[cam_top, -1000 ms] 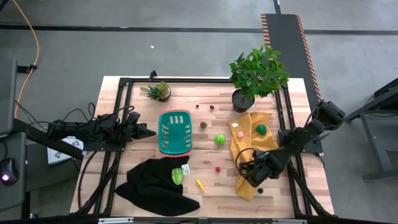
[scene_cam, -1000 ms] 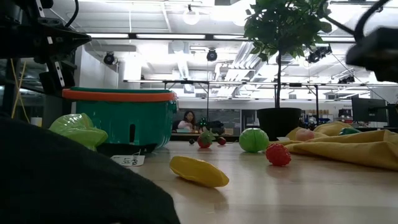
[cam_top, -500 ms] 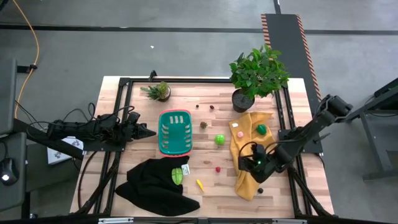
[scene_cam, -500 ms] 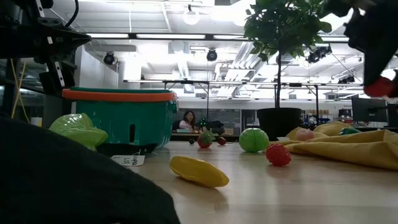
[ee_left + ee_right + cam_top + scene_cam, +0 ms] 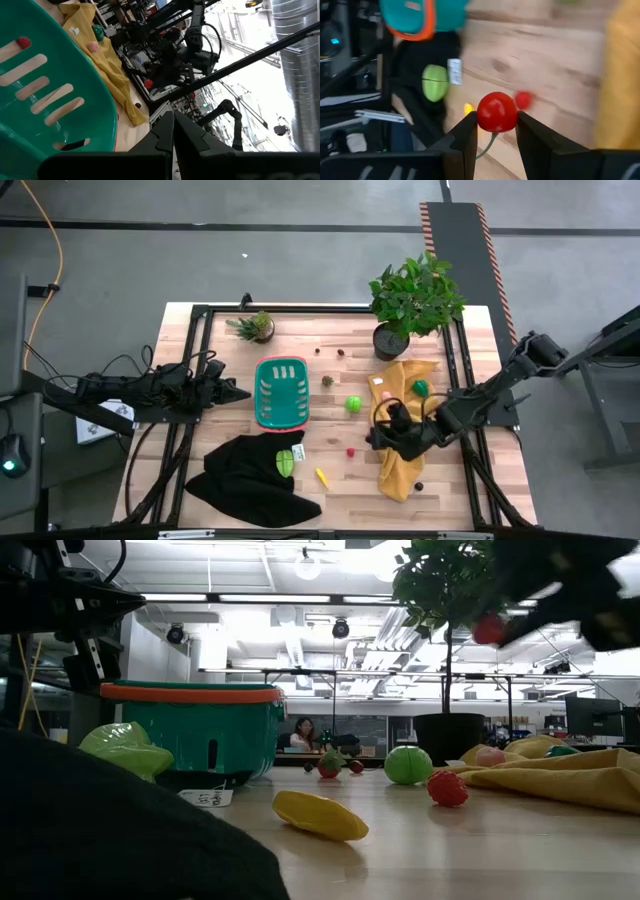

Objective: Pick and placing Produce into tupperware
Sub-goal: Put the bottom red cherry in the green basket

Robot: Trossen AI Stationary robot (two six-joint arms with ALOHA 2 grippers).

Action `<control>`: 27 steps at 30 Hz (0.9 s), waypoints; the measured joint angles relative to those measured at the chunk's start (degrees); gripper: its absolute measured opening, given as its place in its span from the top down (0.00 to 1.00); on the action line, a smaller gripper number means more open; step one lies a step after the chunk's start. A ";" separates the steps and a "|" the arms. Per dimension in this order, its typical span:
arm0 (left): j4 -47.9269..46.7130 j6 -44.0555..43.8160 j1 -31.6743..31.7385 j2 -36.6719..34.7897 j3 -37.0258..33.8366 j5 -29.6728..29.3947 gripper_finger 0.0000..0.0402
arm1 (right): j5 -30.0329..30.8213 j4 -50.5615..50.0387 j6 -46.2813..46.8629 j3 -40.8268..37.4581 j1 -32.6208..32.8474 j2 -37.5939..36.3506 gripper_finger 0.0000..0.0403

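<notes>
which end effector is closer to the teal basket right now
Left. The left end effector sits right beside the teal basket; the right end effector is farther off, by the yellow cloth.

A light wooden slatted table (image 5: 330, 480) in a black frame is seen. Directly on it are placed a teal basket (image 5: 281, 392), a black cloth (image 5: 245, 470), a yellow cloth (image 5: 400, 470), two potted plants (image 5: 415, 305) (image 5: 254, 327), a green ball (image 5: 353, 404), a yellow piece (image 5: 321, 476) and a small red piece (image 5: 351, 451).

Teal-green slotted plastic basket (image 5: 281, 393) with red-pink rim, glossy red round toy fruit (image 5: 496, 112), crumpled yellow cloth (image 5: 402, 465), black cloth (image 5: 245, 475), pale striped wooden table (image 5: 330, 480)
</notes>
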 joint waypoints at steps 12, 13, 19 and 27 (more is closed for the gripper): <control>0.02 -0.22 0.00 -0.01 0.02 0.00 1.00 | 0.44 12.79 -21.56 0.02 -8.67 0.00 0.74; 0.02 -0.62 0.02 -0.01 0.00 0.00 1.00 | 0.44 13.46 -22.71 0.02 -9.27 0.00 0.74; 0.75 -2.09 0.00 -0.01 0.00 2.75 1.00 | 2.43 16.22 -29.21 0.02 -12.79 0.01 0.74; 2.14 -4.75 0.00 0.15 0.01 3.47 1.00 | 2.52 21.81 -34.60 0.02 -15.98 0.02 0.74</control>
